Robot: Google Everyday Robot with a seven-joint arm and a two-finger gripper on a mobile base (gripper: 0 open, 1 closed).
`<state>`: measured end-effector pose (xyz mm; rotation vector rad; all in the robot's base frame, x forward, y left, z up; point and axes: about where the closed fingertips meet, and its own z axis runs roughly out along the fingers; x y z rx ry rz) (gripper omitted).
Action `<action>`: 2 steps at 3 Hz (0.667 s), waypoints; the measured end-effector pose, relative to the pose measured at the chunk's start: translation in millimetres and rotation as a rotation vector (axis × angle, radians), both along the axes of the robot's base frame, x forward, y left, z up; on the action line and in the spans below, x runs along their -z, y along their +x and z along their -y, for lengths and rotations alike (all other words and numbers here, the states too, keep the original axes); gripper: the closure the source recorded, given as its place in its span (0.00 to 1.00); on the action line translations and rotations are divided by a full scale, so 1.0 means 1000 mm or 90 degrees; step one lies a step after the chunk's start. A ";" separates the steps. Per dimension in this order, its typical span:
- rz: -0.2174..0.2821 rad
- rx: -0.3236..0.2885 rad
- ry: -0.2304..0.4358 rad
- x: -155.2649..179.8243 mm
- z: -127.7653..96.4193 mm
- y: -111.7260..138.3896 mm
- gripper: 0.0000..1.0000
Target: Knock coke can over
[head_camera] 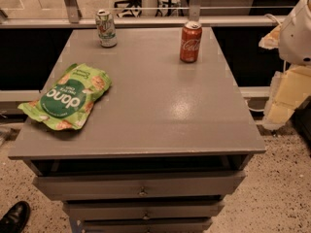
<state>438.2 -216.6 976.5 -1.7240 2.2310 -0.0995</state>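
Note:
The coke can (pixel 190 42) is red with white script and a silver top. It stands upright at the back right of the grey cabinet top (pixel 160 106). My gripper (pixel 285 97) hangs off the right side of the cabinet, beyond its right edge, below the white arm housing (pixel 299 30). It is well to the right of the can and nearer the camera, and touches nothing on the top.
A white-and-green soda can (pixel 106 28) stands upright at the back left. A green snack bag (pixel 68 97) lies at the left edge. Drawers (pixel 141 184) sit below the top. A black shoe (pixel 13 217) shows on the floor at the lower left.

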 end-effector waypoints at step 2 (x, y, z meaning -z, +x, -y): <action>0.023 0.000 0.045 0.006 -0.003 0.026 0.00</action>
